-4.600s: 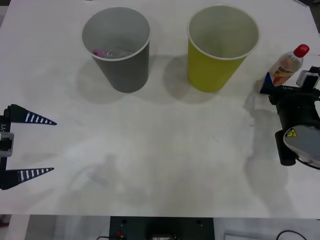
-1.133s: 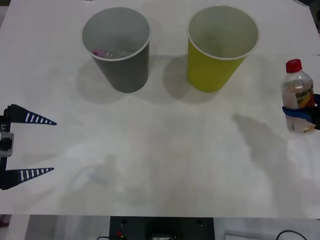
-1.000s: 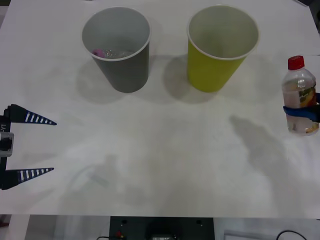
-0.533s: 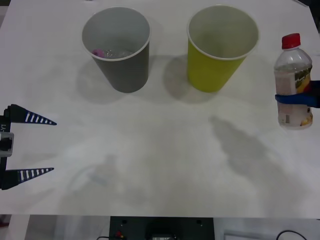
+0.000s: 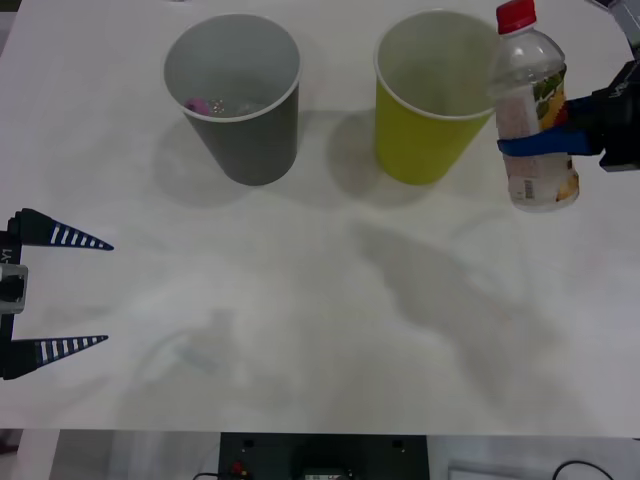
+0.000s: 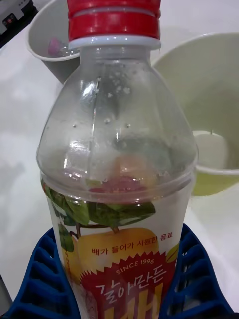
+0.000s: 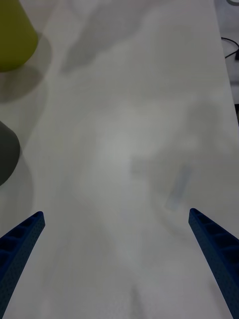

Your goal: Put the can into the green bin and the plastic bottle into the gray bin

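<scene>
The right gripper [image 5: 548,143] has its blue ribbed fingers [image 6: 40,284] clamped around the lower part of the plastic bottle [image 5: 532,110], right across the label, and the bottle hangs upright in the air just to the right of the green bin [image 5: 441,95], red cap on top. In the front view the bottle's shoulder overlaps the green bin's right rim, and its base sits clear of the white table [image 5: 300,300], which has a big soft shadow stretching out below and to the right of the green bin. In the right wrist view the bottle [image 6: 119,164] is super close, clear plastic with some droplets inside and a label with fruit and leaves on it, squeezed between the two fingers; behind it is the green bin [image 6: 209,114], its pale inside facing the camera. The gray bin [image 5: 235,95] stands to the left of the green bin, a gap between them, with something small and pinkish plus something shiny lying at its bottom. The left gripper [image 5: 60,292] is parked well away from the green bin, near the table's left edge, jaws spread wide with nothing between them, hovering over bare table in the left wrist view [image 7: 117,239].
</scene>
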Controlling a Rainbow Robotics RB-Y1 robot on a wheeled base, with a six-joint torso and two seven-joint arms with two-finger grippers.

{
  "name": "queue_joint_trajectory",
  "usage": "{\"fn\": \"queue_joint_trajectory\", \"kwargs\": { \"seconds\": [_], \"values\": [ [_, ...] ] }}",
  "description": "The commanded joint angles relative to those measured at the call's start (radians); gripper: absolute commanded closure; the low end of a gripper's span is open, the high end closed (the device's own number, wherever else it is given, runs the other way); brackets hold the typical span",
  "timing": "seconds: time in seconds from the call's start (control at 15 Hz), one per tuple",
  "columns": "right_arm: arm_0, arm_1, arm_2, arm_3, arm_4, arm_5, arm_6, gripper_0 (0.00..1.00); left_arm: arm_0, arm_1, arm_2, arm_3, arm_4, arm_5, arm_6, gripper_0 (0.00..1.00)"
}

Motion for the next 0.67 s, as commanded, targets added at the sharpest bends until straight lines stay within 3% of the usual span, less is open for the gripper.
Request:
{"fn": "queue_joint_trajectory", "kwargs": {
  "seconds": [0.07,0.33,0.53,0.67],
  "values": [
    [-0.195,0.0,0.111,0.078,0.001,-0.065,0.001,1.0,0.0,0.0,0.0,0.0,0.0,0.0,0.0,0.0],
    [-0.511,0.015,0.37,0.237,0.007,-0.057,0.001,1.0,0.0,0.0,0.0,0.0,0.0,0.0,0.0,0.0],
    [-0.669,0.106,0.468,0.352,0.044,-0.054,0.022,1.0,0.0,0.0,0.0,0.0,0.0,0.0,0.0,0.0],
    [-0.715,0.184,0.471,0.405,0.113,-0.053,0.047,1.0,0.0,0.0,0.0,0.0,0.0,0.0,0.0,0.0]
  ]
}}
